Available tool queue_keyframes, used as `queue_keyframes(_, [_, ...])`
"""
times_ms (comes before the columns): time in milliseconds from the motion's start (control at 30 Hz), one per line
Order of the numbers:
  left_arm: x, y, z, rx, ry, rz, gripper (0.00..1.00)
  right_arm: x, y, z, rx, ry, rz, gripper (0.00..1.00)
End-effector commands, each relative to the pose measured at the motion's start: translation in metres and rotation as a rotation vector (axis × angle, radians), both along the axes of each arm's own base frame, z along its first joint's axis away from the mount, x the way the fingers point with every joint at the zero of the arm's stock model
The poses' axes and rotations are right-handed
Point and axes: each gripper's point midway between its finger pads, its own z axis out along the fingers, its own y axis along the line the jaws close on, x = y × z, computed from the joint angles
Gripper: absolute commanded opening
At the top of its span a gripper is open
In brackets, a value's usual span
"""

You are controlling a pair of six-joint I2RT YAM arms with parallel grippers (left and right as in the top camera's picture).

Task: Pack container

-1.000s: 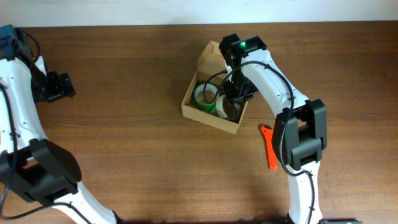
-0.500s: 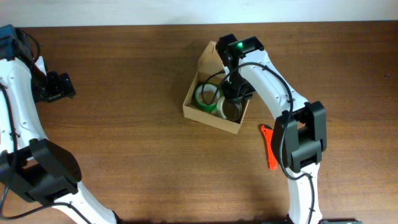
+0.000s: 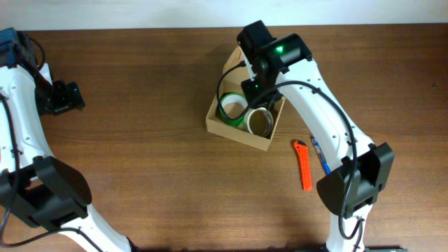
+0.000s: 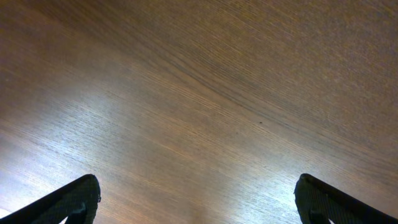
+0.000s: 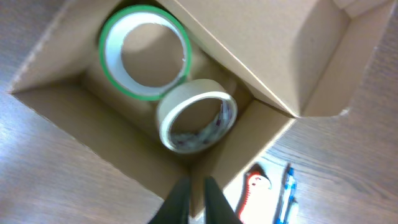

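Note:
The container [image 3: 218,124] is an open tan cardboard box with its flap lid [image 3: 236,61] raised at the back. Inside lie a green tape roll [image 3: 233,108] and a cream tape roll [image 3: 261,121], side by side. In the right wrist view the green roll [image 5: 146,53] and the cream roll [image 5: 196,115] rest on the floor of the container [image 5: 74,118]. My right gripper [image 5: 194,198] hangs above the box's right back part, shut and holding nothing. My left gripper [image 3: 68,96] is far off at the table's left, open over bare wood [image 4: 199,211].
An orange box cutter [image 3: 302,165] and a blue pen [image 3: 319,155] lie on the wooden table right of the box; both also show in the right wrist view, the cutter [image 5: 254,188] beside the pen [image 5: 285,194]. The right arm [image 3: 329,119] arches over that spot.
My right gripper has risen out of the box and away from the cream roll, which stays inside. The right arm has swung, and the blue pen now shows. The left arm is still.

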Motion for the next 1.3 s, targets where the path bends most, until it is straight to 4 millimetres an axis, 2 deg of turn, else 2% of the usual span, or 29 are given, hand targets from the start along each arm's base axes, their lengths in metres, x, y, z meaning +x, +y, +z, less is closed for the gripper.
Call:
queue_keyframes(0, [0.000, -0.001, -0.004, -0.016, 0.004, -0.008, 1.00, -0.002, 0.014, -0.008, -0.008, 0.000, 0.023, 0.04])
queue_keyframes(133, [0.000, -0.001, -0.004, -0.016, 0.004, -0.008, 1.00, 0.001, 0.019, -0.020, -0.012, 0.010, 0.028, 0.04])
queue_keyframes(367, [0.000, -0.001, -0.004, -0.016, 0.004, -0.008, 1.00, -0.006, 0.015, -0.071, -0.069, 0.115, 0.029, 0.04])
queue_keyframes(667, [0.000, -0.001, -0.004, -0.016, 0.004, -0.008, 1.00, -0.020, 0.016, -0.109, -0.053, 0.181, 0.033, 0.04])
queue_keyframes(1000, [0.000, -0.001, -0.004, -0.016, 0.004, -0.008, 1.00, -0.020, 0.016, -0.113, -0.052, 0.180, 0.033, 0.04])
queue_keyframes(1267, [0.000, -0.001, -0.004, -0.016, 0.004, -0.008, 1.00, -0.006, 0.018, -0.118, -0.023, 0.134, 0.022, 0.04])
